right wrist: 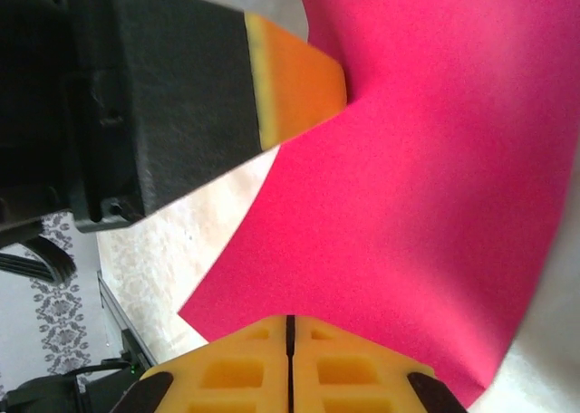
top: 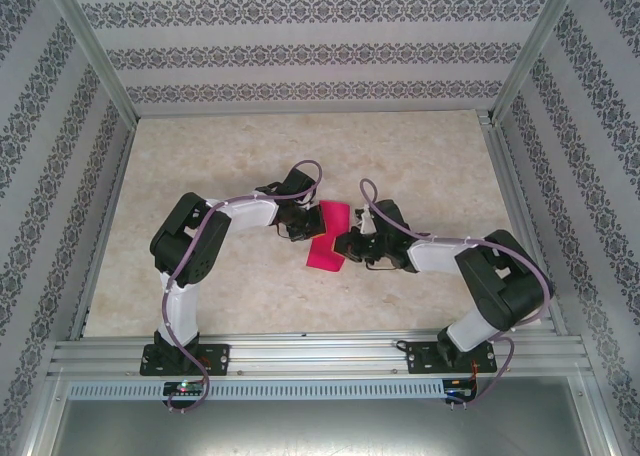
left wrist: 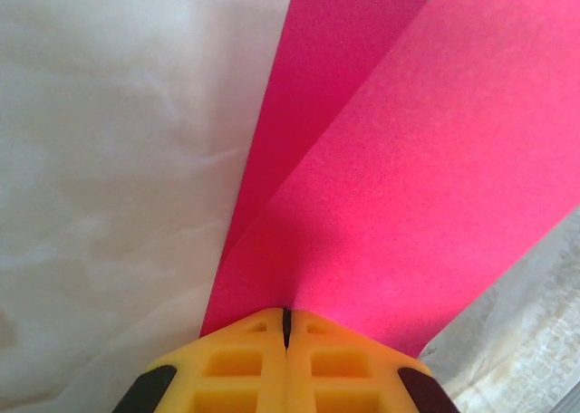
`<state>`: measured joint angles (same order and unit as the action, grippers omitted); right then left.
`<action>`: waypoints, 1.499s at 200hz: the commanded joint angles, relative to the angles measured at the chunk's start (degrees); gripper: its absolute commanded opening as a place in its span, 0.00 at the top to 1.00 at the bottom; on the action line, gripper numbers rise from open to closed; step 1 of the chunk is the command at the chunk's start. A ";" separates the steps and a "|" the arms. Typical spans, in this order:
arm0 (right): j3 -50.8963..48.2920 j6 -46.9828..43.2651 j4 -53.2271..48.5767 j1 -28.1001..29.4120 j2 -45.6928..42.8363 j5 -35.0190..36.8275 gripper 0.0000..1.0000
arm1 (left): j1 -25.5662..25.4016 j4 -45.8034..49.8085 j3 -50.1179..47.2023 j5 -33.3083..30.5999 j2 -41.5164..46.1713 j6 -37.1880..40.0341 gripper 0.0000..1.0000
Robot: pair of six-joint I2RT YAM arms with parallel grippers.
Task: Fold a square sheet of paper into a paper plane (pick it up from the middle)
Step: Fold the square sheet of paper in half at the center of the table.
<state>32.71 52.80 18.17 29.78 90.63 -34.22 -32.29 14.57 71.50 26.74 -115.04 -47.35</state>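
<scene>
At the near edge of the table the two arm bases are bolted to a metal rail, and both arms bend inward toward the middle. There the left gripper and the right gripper meet at the sheet of paper, a bright pink strip lying slantwise between them. From above, only thin edges of their fingertips show past the black wrist housings, so the grip cannot be read from that view.

The wrist cameras are clearer. On the left wrist the two yellow fingers are pressed flat together, with the paper's edge nipped in the seam. The paper fans away from them in two layers, one lapped over the other, and its far corners are cut off by the picture edge.

On the right wrist the fingers are likewise closed tight on the sheet's near edge, and the sheet bows up and away. Beyond it, the left gripper's orange fingertip meets the opposite edge. I cannot tell whether the paper's low end touches the table.

Farther back, the pale marbled tabletop runs to patterned walls.
</scene>
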 commanded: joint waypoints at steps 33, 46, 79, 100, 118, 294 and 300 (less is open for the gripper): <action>-3.10 0.78 4.39 0.96 6.31 0.41 0.95 | -0.84 3.80 -0.73 -2.04 -3.00 1.41 1.00; -3.64 0.81 4.71 1.07 7.53 0.66 0.95 | -0.84 3.80 -0.82 -1.89 -3.09 1.50 1.00; -4.41 1.50 5.30 1.14 5.49 0.40 0.94 | -0.85 3.98 -1.17 -1.99 -2.95 1.69 1.00; -3.97 1.76 3.73 1.19 1.30 0.29 0.94 | -0.84 4.07 -1.37 -2.15 -2.80 1.76 1.00; -3.70 1.96 3.28 1.29 -0.54 -0.66 0.94 | -0.85 4.13 -1.46 -2.20 -2.76 1.78 1.00; -1.13 -0.72 -0.51 -1.39 -3.34 0.56 0.94 | -0.84 5.65 -0.81 -2.66 -2.54 2.87 1.00; -0.32 -1.38 -1.00 -2.14 -3.34 0.79 0.94 | -0.84 5.57 -0.92 -2.62 -2.55 2.87 1.00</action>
<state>28.21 54.00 19.46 30.57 89.84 -34.46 -32.29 14.59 71.50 26.76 -115.04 -46.24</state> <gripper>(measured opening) 0.063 0.063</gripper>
